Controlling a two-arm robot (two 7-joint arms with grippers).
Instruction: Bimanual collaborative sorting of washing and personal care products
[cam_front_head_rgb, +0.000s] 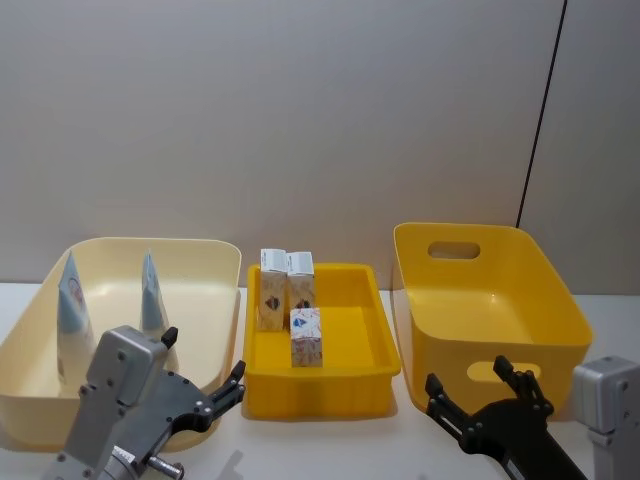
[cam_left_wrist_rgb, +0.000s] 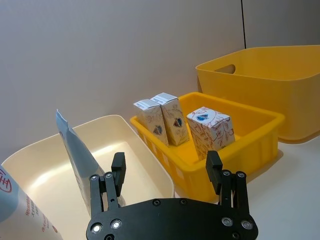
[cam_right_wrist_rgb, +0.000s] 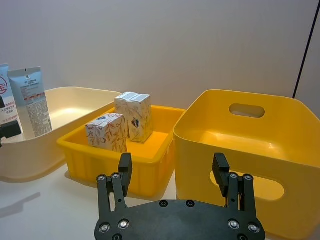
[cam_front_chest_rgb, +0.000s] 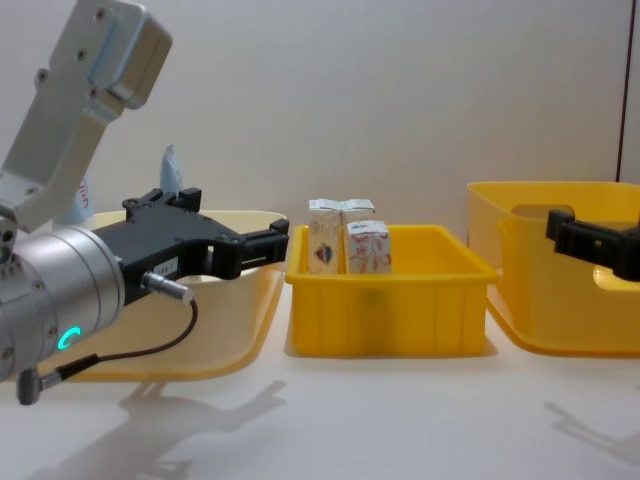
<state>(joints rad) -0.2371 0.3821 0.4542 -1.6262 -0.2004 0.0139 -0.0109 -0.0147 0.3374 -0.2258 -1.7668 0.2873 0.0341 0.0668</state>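
Head view: the left gripper (cam_front_head_rgb: 205, 362) hangs spread wide, holding nothing, before the cream bin (cam_front_head_rgb: 215, 270), where two white tubes (cam_front_head_rgb: 70, 297) stand upright. The right gripper (cam_front_head_rgb: 468, 380), equally wide, hovers before the deep yellow bin (cam_front_head_rgb: 560, 300). Three cartons (cam_front_head_rgb: 306, 337) stand in the shallow yellow tray (cam_front_head_rgb: 375, 320) between the bins.

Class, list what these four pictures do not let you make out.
Tubes: bases hidden behind the left arm, head view.
Cartons: print too small to read, head view.
Deep bin: floor hidden by its own wall, chest view.
Right pincer: cut off by the edge, chest view.
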